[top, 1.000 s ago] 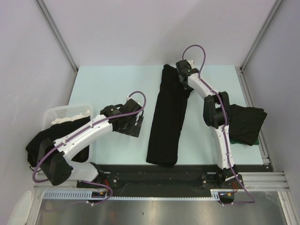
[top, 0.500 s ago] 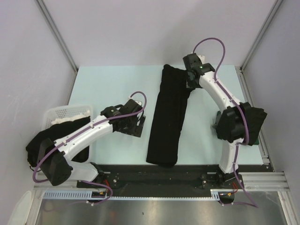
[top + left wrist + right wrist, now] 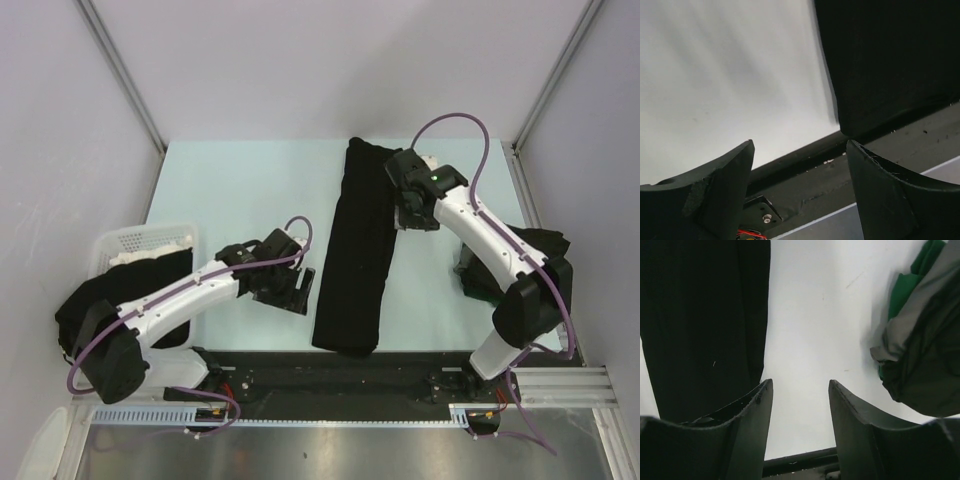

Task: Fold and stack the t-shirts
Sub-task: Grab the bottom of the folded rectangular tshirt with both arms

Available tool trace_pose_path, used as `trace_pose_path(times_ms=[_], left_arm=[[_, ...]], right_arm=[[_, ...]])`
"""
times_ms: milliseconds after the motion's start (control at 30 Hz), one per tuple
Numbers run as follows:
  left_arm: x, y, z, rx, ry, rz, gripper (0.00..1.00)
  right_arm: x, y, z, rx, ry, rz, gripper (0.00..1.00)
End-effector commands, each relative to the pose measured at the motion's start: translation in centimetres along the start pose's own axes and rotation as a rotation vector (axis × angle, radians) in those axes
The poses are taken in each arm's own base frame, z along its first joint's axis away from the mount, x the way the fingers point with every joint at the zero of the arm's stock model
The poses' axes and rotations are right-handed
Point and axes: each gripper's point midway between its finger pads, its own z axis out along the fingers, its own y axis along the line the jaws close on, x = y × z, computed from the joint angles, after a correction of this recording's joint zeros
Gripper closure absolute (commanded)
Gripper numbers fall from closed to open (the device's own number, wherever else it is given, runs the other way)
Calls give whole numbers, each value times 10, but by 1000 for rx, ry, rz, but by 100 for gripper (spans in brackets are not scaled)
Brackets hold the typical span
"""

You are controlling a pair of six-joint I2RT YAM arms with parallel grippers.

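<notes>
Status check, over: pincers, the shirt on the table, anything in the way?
Left pincer open, empty, left of folded shirt, near end. Right pincer open, empty, right of its far end. Nothing in the way seen.

Count, black t-shirt cloth: 3 masses. These are 1 folded strip [image 3: 358, 250], 1 right-edge heap [image 3: 552, 243] and 1 basket heap [image 3: 80, 300]; shirts per heap not resolvable.
Green cloth [image 3: 907, 287]: 1.
White basket [image 3: 140, 238]: 1.
Tools: 2, left tool [image 3: 800, 150] and right tool [image 3: 800, 387].

We see the left arm [image 3: 185, 292] and the right arm [image 3: 487, 232] in white shells with black joints. A purple cable [image 3: 455, 114] runs along each. The right one carries a small green light [image 3: 437, 180]. The fingers [image 3: 715, 195] are black, broad and curved, with scuffed edges.
</notes>
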Motion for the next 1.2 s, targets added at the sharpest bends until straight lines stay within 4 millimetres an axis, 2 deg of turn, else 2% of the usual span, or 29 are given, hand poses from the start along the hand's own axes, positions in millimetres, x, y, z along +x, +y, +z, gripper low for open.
trace_pose_path(times_ms=[0,300,700,833,1167], left_arm=[[9,-34,2,154,19,58,20],[33,-62,15,211,90,119,20],[65,-58,36,191,154,92,22],[67,-59,42,194,150,89,23],[55,-70,56,216,133,119,24]], right_arm=[[-9,-10,-25,-8,-59,69,46],[6,-10,-35,9,-47,58,46],[2,-17,-36,11,-51,50,45],[0,-17,-37,4,-52,47,45],[-3,-19,-39,9,-44,35,45]])
